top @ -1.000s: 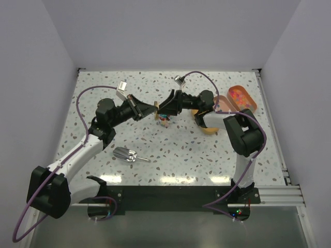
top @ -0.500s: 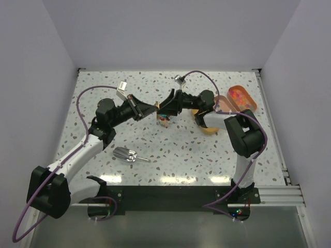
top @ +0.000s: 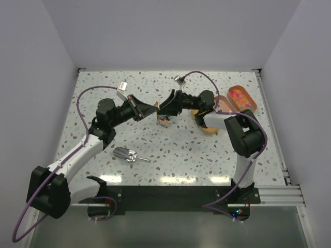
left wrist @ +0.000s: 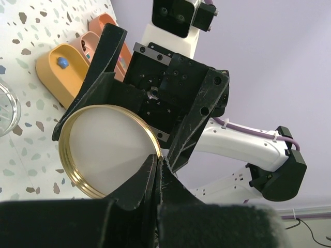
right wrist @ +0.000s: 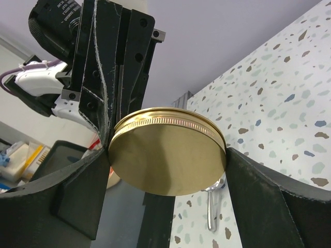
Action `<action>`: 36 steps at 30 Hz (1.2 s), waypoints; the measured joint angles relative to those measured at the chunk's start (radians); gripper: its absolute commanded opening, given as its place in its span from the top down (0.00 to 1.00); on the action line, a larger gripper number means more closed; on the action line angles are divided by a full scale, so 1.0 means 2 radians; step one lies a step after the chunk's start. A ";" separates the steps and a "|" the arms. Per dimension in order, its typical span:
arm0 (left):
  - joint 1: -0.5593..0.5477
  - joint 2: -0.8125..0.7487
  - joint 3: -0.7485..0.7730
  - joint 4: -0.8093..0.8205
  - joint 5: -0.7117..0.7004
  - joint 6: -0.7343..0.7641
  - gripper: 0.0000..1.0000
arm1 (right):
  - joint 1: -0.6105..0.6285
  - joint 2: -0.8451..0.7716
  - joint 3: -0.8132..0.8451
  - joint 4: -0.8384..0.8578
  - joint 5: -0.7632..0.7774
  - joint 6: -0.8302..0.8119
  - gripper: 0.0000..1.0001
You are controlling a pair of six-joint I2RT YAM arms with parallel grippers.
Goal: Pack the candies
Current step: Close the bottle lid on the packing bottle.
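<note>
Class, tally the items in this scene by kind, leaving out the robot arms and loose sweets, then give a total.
Oval plastic trays: 3 (yellow tray, pink tray, orange tray)
Gold metal lid: 1
Clear glass jar: 1
Silver metal scoop: 1
Total: 6

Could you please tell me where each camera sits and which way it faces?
Top external: above and behind the bases, looking down on the table; both arms show whole, left gripper and right gripper meet over the candies.
Left wrist: on the left arm, looking past its own fingers at the gold lid and the right gripper behind it.
Right wrist: on the right arm, looking between its own fingers back at the lid's other face and the left gripper.
Shared: both wrist views show the lid, from opposite sides.
</note>
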 measured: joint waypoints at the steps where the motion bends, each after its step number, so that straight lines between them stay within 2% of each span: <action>1: 0.000 0.000 0.000 -0.001 -0.001 0.001 1.00 | 0.000 0.000 -0.001 0.000 0.000 0.000 0.22; 2: 0.000 0.000 0.000 -0.003 -0.001 0.003 1.00 | 0.000 0.000 -0.002 0.000 0.000 0.000 0.27; 4: -0.001 0.000 0.000 -0.005 -0.001 0.007 0.98 | 0.000 0.000 -0.004 -0.001 0.000 0.000 0.31; 7: -0.001 0.000 0.000 -0.007 -0.002 0.011 0.82 | 0.000 0.000 -0.006 -0.001 0.000 0.000 0.36; 8: -0.001 0.000 0.000 -0.008 -0.003 0.013 0.73 | 0.000 0.000 -0.006 -0.001 0.000 0.000 0.38; 14: -0.001 -0.005 0.001 -0.046 -0.024 0.043 0.45 | 0.000 0.000 -0.010 0.000 -0.003 -0.006 0.39; 20: 0.000 -0.024 0.040 -0.130 -0.071 0.108 0.14 | 0.000 -0.008 -0.019 -0.033 -0.006 -0.074 0.39; 23: 0.004 -0.044 0.074 -0.186 -0.116 0.159 0.04 | 0.000 -0.045 -0.016 -0.177 0.013 -0.198 0.38; 25: 0.005 -0.059 0.098 -0.220 -0.162 0.199 0.00 | 0.002 -0.075 0.007 -0.316 0.041 -0.294 0.37; 29: 0.007 -0.090 0.121 -0.272 -0.266 0.279 0.00 | 0.005 -0.099 0.093 -0.546 0.114 -0.450 0.37; 36: 0.007 -0.109 0.105 -0.311 -0.412 0.382 0.00 | 0.019 -0.074 0.234 -0.852 0.272 -0.605 0.37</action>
